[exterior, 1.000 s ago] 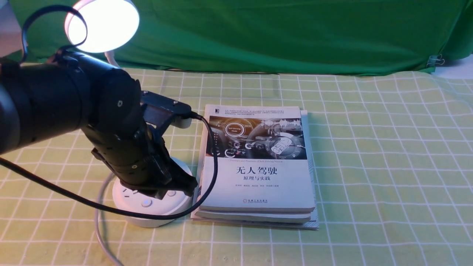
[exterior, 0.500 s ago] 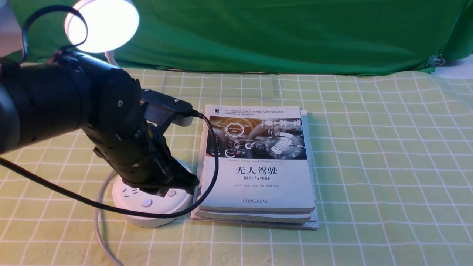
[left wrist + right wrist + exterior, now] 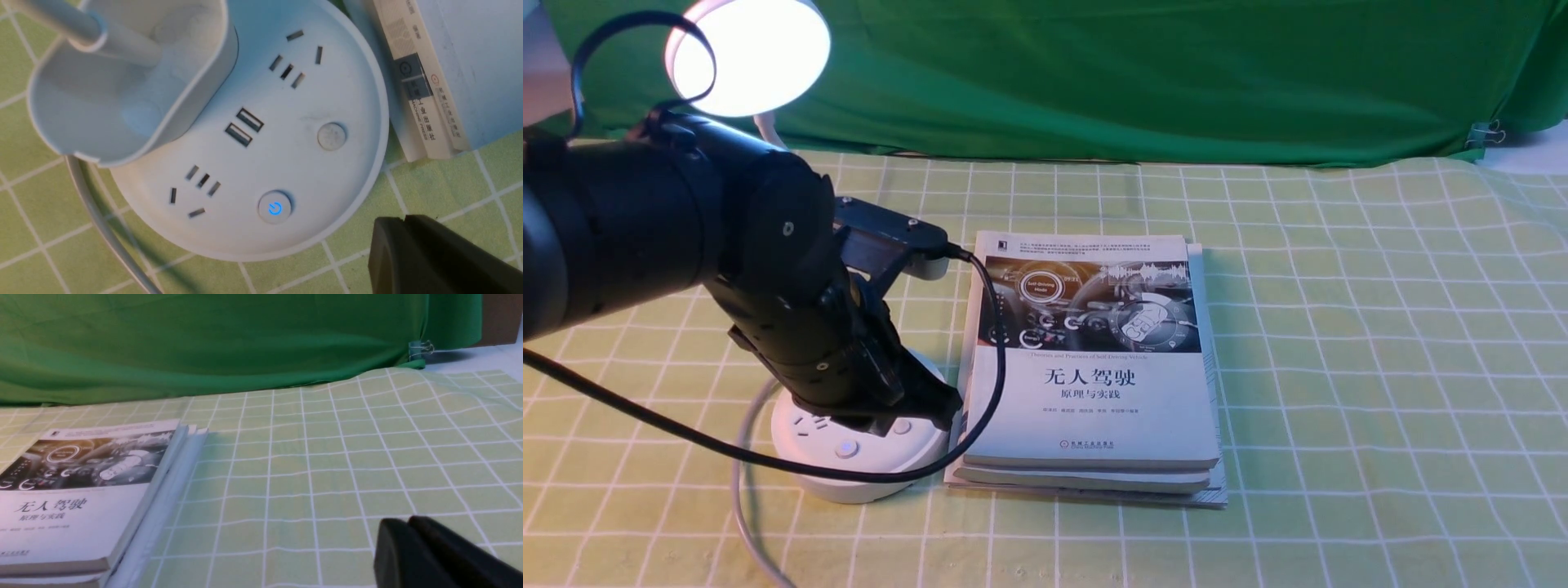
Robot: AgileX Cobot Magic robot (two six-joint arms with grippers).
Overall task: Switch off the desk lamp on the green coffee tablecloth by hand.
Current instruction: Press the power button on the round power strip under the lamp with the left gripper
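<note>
Two buttons sit on the base of the desk lamp (image 3: pixel 849 461), near the worktop's front-left corner on the green coffee tablecloth (image 3: pixel 1339 327); its head glows. Our left hand (image 3: pixel 935 404), jaws pressed together, hangs over the base's right rim; the blue-lit power button (image 3: pixel 275 208) lies toward the left edge from the tips. The book stack (image 3: pixel 1094 400) crowds that rim. Our right hand (image 3: pixel 408 547), jaws closed, is well apart.

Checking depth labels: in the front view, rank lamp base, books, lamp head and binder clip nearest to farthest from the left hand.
1. Lamp base, just under the left hand.
2. Books, beside it, right.
3. Lamp head, upper back left.
4. Binder clip, far back right.
</note>
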